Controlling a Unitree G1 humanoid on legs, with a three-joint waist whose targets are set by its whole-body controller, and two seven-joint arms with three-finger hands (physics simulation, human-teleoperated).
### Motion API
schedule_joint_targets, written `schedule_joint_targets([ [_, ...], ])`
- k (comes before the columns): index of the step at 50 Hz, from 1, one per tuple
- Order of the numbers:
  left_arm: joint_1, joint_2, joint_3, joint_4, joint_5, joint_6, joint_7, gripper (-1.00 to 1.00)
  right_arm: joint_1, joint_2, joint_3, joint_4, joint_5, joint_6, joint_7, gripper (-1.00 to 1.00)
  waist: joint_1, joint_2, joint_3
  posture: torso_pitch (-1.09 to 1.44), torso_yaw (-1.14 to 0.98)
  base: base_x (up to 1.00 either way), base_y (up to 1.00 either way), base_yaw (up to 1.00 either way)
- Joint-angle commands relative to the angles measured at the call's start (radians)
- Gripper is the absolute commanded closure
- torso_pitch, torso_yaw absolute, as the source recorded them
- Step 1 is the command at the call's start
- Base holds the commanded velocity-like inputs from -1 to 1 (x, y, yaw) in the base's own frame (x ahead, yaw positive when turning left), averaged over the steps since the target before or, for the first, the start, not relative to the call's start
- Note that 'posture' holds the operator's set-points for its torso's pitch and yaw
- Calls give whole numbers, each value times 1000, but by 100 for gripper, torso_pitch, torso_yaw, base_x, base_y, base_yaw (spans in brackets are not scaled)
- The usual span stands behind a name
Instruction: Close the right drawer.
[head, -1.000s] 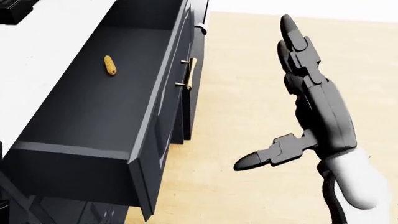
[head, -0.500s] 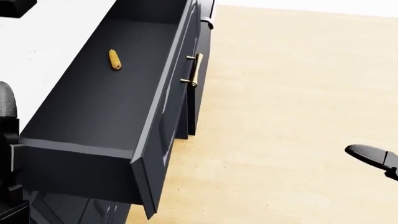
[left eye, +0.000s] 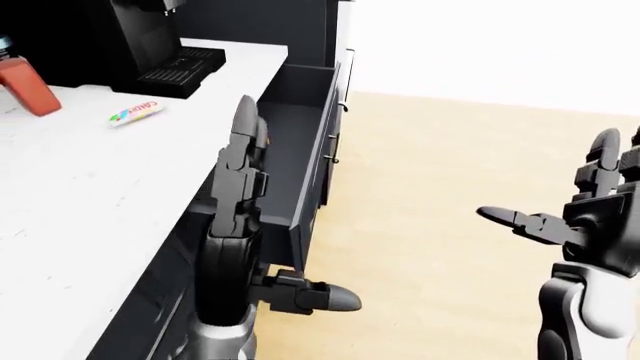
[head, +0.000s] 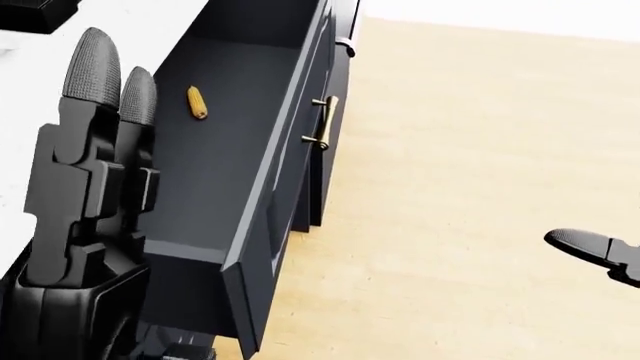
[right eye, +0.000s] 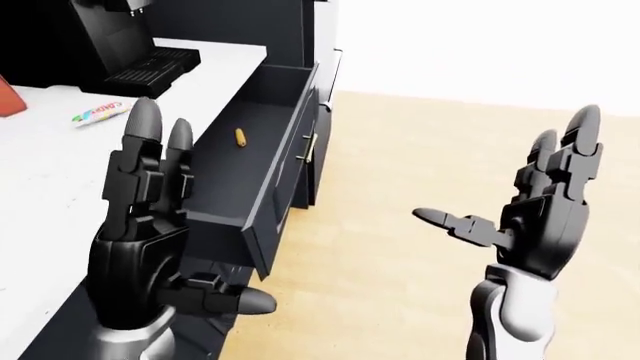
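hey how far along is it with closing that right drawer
Nothing looks done: the drawer stands pulled wide out of the counter, a corn cob lying inside. In hand: both hands are raised and open, the left hand beside the drawer, the right hand over the floor, neither touching it. Left: pushing the drawer front in.

Matt dark-grey drawer (head: 235, 142) with smooth painted look, brassy metal handle (head: 322, 122) at its 3 o'clock, pale wood-grain floor (head: 480, 150), smooth white countertop (left eye: 90, 172), matt black textured fingertips (head: 92, 52)
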Motion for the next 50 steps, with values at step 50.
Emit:
schedule_joint_targets([
  [50, -145, -146, -267, 532, 186, -208, 24, -100, -25, -8, 34, 39, 3, -62, 16, -100, 3, -23, -15, 0, 0, 0, 0, 0],
])
